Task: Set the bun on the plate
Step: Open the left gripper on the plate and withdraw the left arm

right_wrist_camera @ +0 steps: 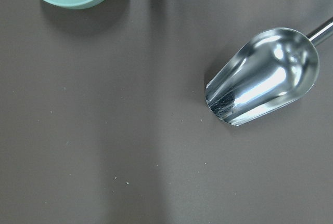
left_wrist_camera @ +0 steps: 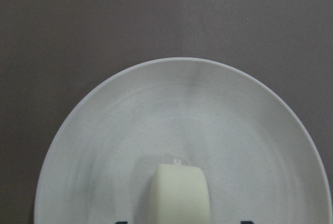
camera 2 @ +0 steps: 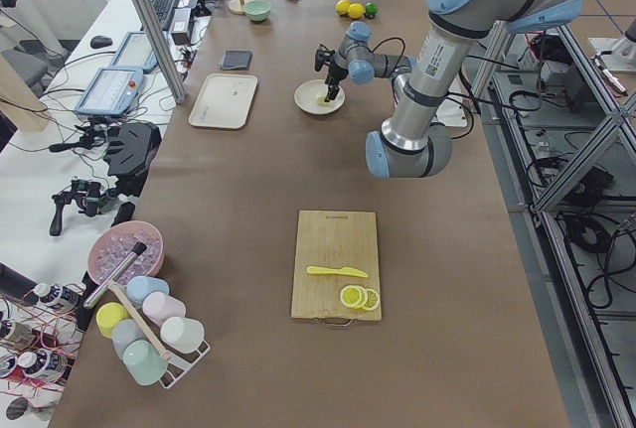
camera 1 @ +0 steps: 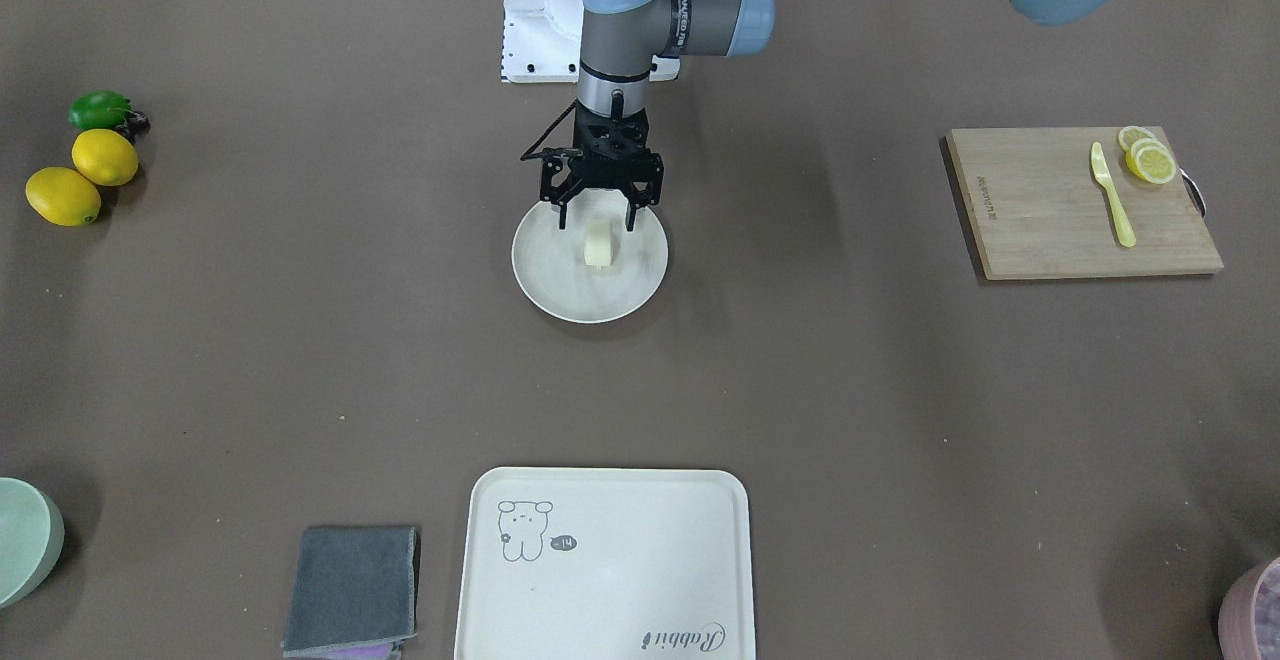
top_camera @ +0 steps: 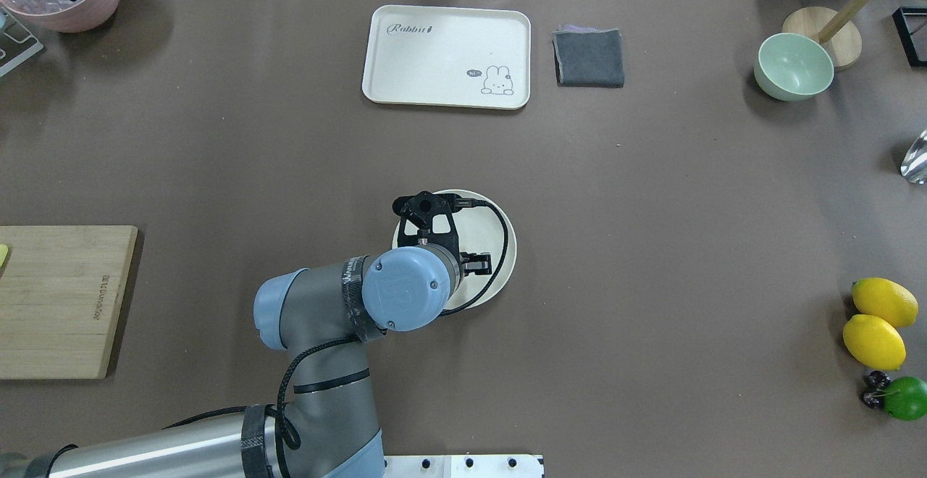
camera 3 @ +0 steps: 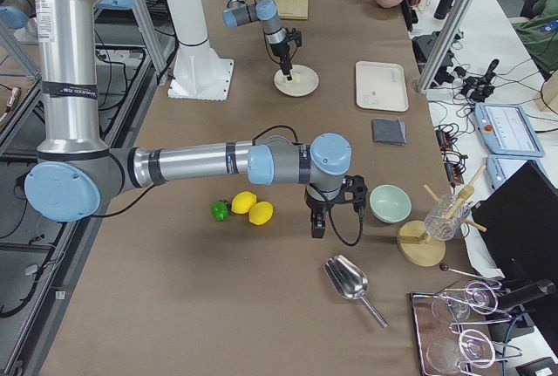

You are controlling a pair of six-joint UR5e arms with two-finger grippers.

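The bun (camera 1: 598,243) is a small pale cream lump resting on the round cream-white plate (camera 1: 560,285) at the table's middle. My left gripper (camera 1: 596,218) hangs just above it, open, one finger on either side of the bun and neither touching it. In the left wrist view the bun (left_wrist_camera: 179,193) lies low on the plate (left_wrist_camera: 104,130), with a gap between it and each fingertip at the bottom edge. From overhead my left arm hides the bun and only part of the plate (top_camera: 501,246) shows. My right gripper (camera 3: 318,219) hovers over bare table near the lemons; it is open.
A cream tray with a drawing (camera 1: 605,565) and a folded grey cloth (camera 1: 352,588) lie at the operators' side. A wooden board (camera 1: 1080,202) carries lemon slices and a yellow knife. Lemons and a lime (top_camera: 880,326), a green bowl (top_camera: 793,66) and a metal scoop (right_wrist_camera: 263,76) sit toward my right.
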